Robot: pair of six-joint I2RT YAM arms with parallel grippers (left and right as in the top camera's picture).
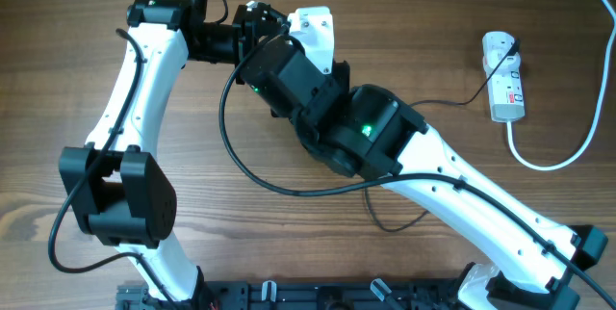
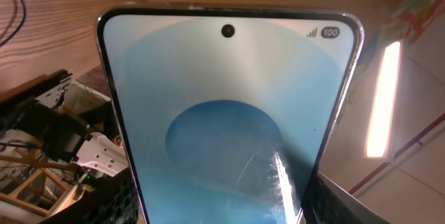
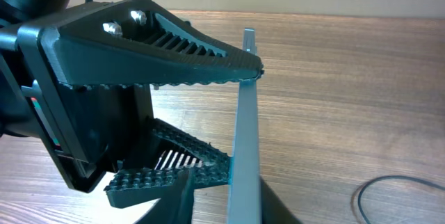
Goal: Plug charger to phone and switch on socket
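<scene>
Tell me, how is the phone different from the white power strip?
The phone is held up in the air by the left gripper, while the power strip lies flat on the table. The phone shows a bright blue screen, while the power strip is white with a small red mark. Both are flat and rectangular.

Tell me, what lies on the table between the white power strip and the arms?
A thin black charger cable, trailing from the power strip toward the right arm; the overhead view shows it.
</scene>
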